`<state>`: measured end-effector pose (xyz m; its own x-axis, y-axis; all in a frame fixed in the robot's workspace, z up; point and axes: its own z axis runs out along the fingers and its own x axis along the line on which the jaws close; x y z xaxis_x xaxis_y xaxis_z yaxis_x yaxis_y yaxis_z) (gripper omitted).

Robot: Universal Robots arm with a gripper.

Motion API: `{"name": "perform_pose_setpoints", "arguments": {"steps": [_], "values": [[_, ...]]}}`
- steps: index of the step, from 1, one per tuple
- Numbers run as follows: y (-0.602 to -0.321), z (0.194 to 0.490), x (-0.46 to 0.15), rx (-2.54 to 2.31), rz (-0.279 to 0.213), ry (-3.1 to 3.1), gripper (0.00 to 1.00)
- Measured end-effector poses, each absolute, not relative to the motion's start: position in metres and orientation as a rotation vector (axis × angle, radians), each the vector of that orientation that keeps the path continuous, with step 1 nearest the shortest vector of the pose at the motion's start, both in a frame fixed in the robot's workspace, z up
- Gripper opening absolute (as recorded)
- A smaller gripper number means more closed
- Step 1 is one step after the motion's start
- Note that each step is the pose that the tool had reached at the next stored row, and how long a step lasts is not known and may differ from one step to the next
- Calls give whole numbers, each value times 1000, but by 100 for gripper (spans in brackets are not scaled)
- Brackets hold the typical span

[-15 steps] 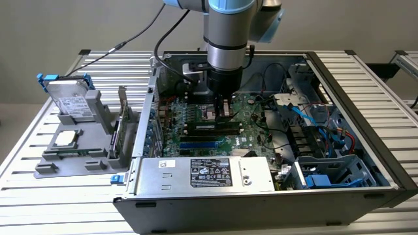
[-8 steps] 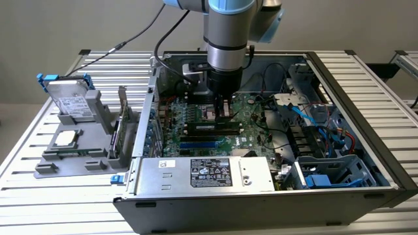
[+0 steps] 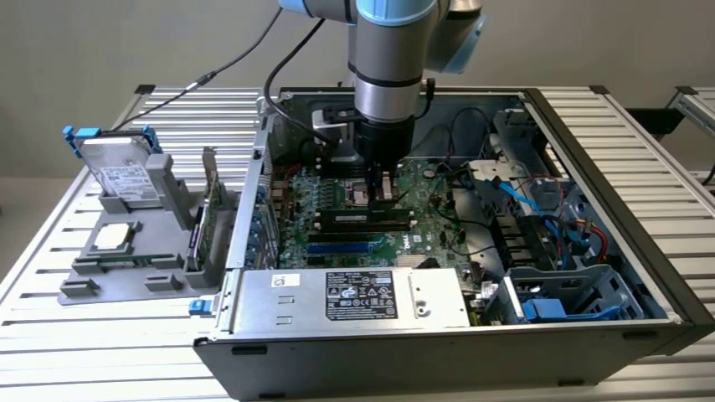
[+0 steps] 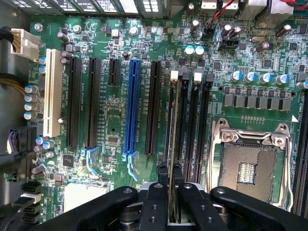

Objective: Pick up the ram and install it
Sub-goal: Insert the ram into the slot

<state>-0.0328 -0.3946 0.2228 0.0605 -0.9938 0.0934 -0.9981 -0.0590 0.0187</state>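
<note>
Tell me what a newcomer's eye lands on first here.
The arm reaching straight down into the open computer case in the middle of the slatted table. In the wrist view, its fingers pinch the ram edge-on along the black memory slots, beside the empty processor socket.

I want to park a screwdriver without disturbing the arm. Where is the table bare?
The slatted table is bare in front of the grey fixture, at the exterior view's lower left, and beyond the computer case on the exterior view's right. Inside the case it is crowded: the gripper, shut on the ram, stands over the motherboard slots, with cables alongside.
</note>
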Motion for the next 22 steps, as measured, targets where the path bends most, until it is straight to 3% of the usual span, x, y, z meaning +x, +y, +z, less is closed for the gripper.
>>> {"name": "perform_pose_setpoints", "arguments": {"steps": [22], "values": [[-395, 219, -33, 2229, 86, -2099, 14]]}}
